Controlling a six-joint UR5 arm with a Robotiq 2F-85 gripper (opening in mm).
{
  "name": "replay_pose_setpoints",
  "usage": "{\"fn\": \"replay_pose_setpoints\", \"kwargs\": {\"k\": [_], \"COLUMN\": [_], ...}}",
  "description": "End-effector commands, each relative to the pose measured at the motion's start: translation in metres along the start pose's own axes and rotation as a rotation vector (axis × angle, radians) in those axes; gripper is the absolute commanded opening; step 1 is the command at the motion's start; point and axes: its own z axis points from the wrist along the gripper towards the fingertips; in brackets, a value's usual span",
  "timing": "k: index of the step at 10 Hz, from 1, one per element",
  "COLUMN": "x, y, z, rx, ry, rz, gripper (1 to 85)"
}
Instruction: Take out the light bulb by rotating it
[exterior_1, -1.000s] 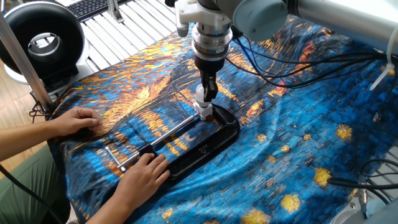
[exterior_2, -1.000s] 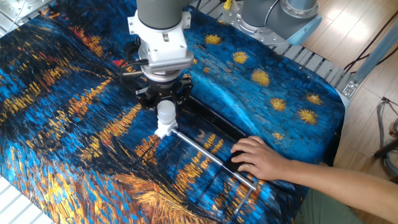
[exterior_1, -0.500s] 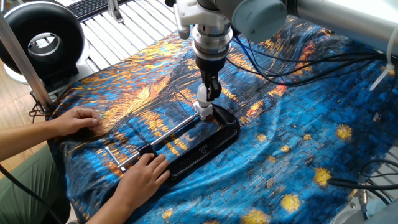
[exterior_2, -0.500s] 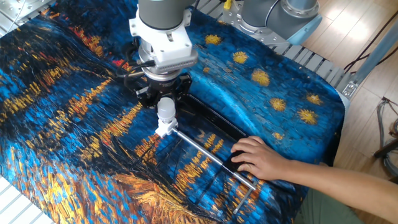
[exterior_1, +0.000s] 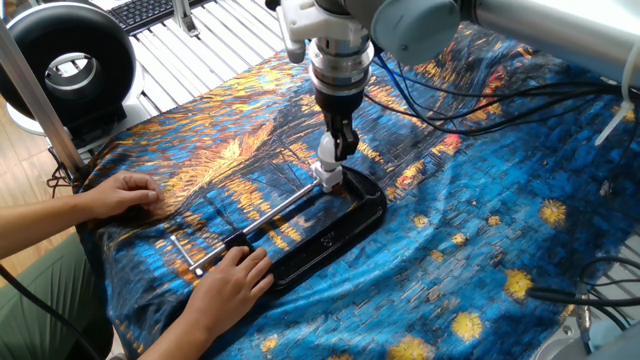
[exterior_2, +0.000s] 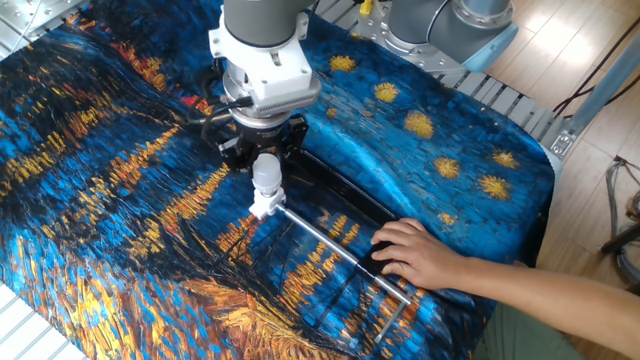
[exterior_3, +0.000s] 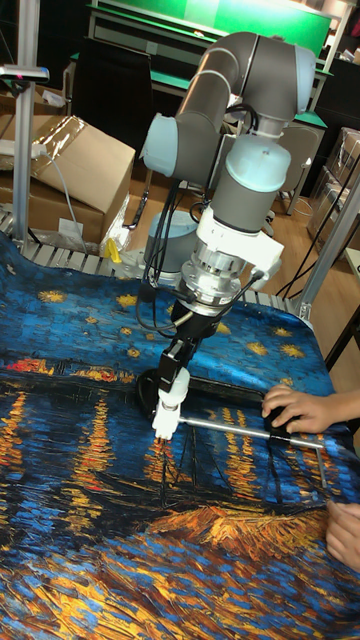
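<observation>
A: What is seen at the gripper (exterior_2: 266, 168)?

B: The light bulb (exterior_2: 265, 177) is held between the two fingers, which are closed on its white globe. Directly beneath the gripper, the bulb's neck is seated in a short white socket (exterior_2: 262, 206). The socket is fixed at the end of a black clamp frame (exterior_1: 335, 230), which is laid on a blue and orange painted cloth (exterior_1: 470, 230).

A: What could go wrong?

B: The frosted globe could slip between the fingers if it is turned with too little grip, so nothing would be unscrewed. The glass could be cracked if it is squeezed too hard or pulled upward before the thread is freed. The frame could also be twisted along with the bulb if it is not held firmly.

A: What is counted?

B: One bulb, one socket, one frame and one metal rod (exterior_2: 335, 247) are counted. Two human hands are counted: one hand (exterior_1: 230, 280) is pressed on the frame away from the gripper, and another hand (exterior_1: 118, 192) is laid flat on the cloth beside it.
</observation>
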Motion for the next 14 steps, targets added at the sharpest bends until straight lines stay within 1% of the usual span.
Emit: {"fn": "replay_pose_setpoints", "kwargs": {"k": [1, 2, 3, 4, 5, 6, 7, 8, 9, 10, 11, 13, 14], "x": [-0.002, -0.004, -0.006, -0.008, -0.017, -0.019, -0.018, -0.014, -0.002, 0.0, 0.005, 0.012, 0.008], "y": [-0.001, -0.001, -0.007, -0.007, -0.006, -0.005, -0.002, -0.002, -0.008, -0.004, 0.005, 0.017, 0.026], "z": [-0.004, -0.005, -0.004, -0.004, -0.003, -0.002, -0.001, 0.0, 0.001, 0.001, 0.0, -0.001, 0.0], "rx": [0.001, 0.002, 0.025, 0.027, 0.023, 0.016, 0.005, 0.0, 0.006, -0.015, -0.054, -0.107, -0.146], "ry": [-0.007, -0.016, -0.022, -0.031, -0.063, -0.075, -0.073, -0.066, -0.036, -0.041, -0.026, 0.007, 0.001], "rz": [0.032, 0.031, -0.004, -0.03, -0.059, -0.065, -0.071, -0.078, -0.136, -0.106, -0.022, 0.193, 0.286], "gripper": [17.0, 16.7, 16.7, 17.7, 34.0, 42.7, 52.7, 60.0, 76.3, 79.0, 79.0, 75.3, 74.0]}}
